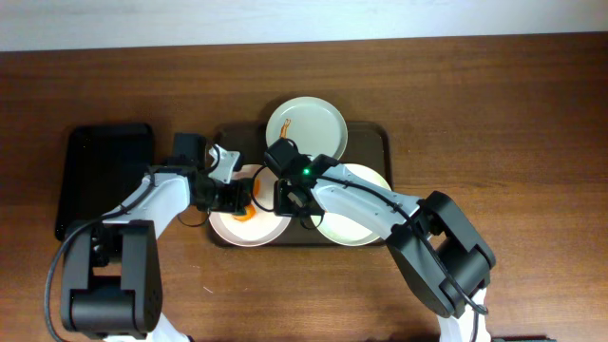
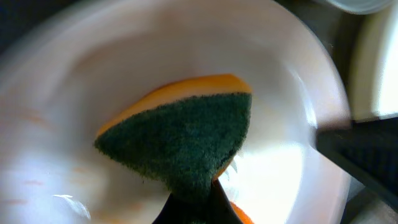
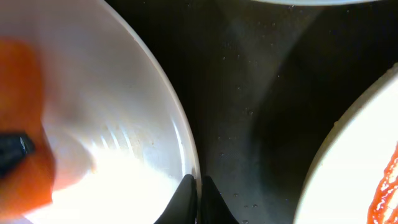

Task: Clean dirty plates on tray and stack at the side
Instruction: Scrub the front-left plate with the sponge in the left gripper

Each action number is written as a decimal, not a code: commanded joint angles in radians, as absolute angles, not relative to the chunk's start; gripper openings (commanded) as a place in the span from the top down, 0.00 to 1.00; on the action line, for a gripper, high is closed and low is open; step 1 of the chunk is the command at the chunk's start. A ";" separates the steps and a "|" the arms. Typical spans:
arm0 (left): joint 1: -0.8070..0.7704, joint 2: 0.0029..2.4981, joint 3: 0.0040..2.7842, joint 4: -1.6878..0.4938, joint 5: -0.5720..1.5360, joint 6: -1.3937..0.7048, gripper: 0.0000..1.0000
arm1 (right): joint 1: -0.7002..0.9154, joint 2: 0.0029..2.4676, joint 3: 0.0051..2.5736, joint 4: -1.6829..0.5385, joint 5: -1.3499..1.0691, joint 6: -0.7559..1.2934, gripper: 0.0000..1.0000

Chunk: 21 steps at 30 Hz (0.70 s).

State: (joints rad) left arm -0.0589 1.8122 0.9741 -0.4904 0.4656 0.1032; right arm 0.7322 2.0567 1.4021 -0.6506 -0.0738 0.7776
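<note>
The brown table [image 1: 494,95] holds everything, and a small black tray [image 1: 104,180] lies well to the left of both sets of jaws with nothing on it. The big dark tray [image 1: 375,141] sits in the middle, right under the jaws. All three plates are inside it, so none has gone to the side pile yet. The near white plate [image 1: 249,230] lies under both sets of jaws, because it is the one being cleaned now. The far plate [image 1: 306,128] sits just past the right jaws and has a small orange mark on it. The right plate [image 3: 354,162] lies just to the right of the right jaws, across a strip of bare tray, and shows a red sauce smear [image 3: 384,180]. I think these two are waiting for their turn. The sponge [image 2: 180,140] is orange with a rough green side. It sits at the tips of the left jaws, pushed down into the bowl of the near plate so it can rub off the sauce. The left gripper [image 2: 194,204] has its jaws squeezed on the sponge's middle. The right gripper [image 3: 199,185] has its jaws pressed close on the thin edge of the near plate. I think it pinches there so the plate cannot slide or spin while the sponge rubs. The wrist views are blurry, but the plate looks mostly white.
</note>
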 commanded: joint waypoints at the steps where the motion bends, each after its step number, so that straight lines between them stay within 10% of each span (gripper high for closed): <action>1: -0.058 1.826 0.971 -0.473 0.000 -0.183 1.00 | 0.739 2.085 1.390 -0.658 -0.080 0.764 0.96; 12: -0.059 1.826 1.024 -0.724 0.513 0.085 1.00 | 0.739 2.085 1.390 -0.659 -0.080 0.764 0.96; 18: -0.059 1.826 1.029 -0.492 0.188 -0.107 1.00 | 0.739 2.085 1.390 -0.659 -0.080 0.764 0.96; 21: -0.059 1.826 1.115 -0.730 0.107 -0.233 1.00 | 0.739 2.085 1.390 -0.665 -0.080 0.764 0.96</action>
State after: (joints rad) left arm -0.0628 1.8126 1.0351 -0.5575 0.2733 -0.0723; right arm 0.7349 2.0583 1.4021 -0.6537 -0.0887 0.7628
